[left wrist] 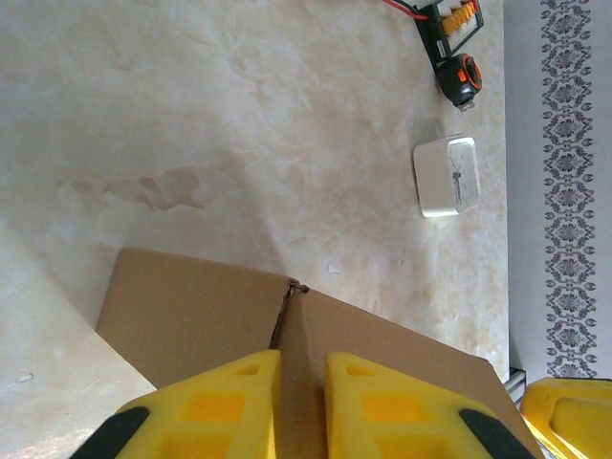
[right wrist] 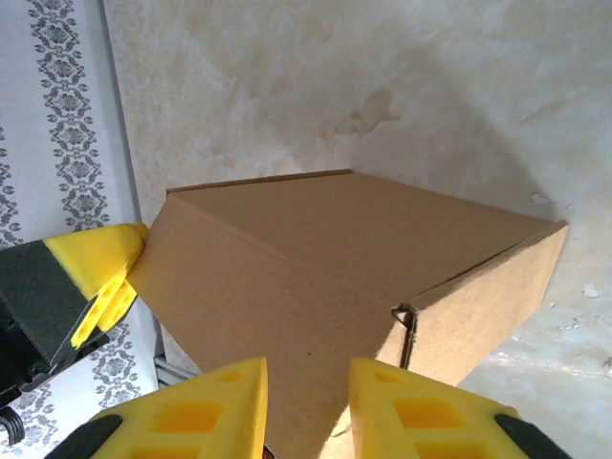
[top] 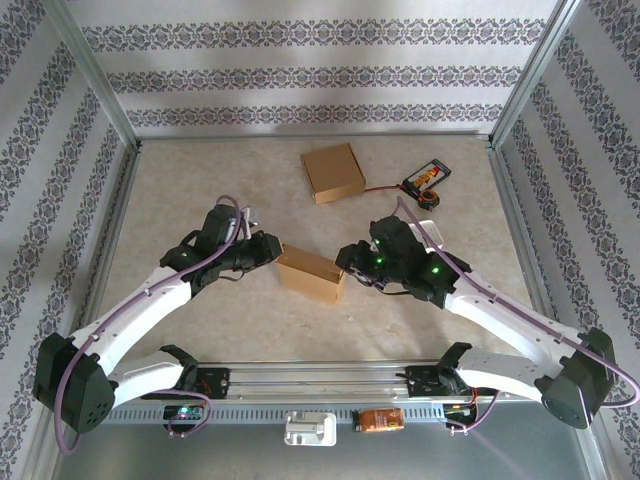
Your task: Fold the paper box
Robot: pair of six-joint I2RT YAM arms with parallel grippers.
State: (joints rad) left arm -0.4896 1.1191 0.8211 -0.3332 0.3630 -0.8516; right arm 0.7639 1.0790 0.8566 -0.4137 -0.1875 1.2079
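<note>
Left gripper (left wrist: 301, 368) is resting against one end of the paper box (top: 310, 273), jaws nearly together with cardboard showing in the slit. Pinching or just pressing, I can't tell. Right gripper (right wrist: 308, 378) is sitting the same way at the box's opposite end. The box is looking closed and squared, and I'd say only a seam tuck is remaining. Beyond the box, a second carton (top: 333, 172) is lying. No writing is reading clearly anywhere.
</note>
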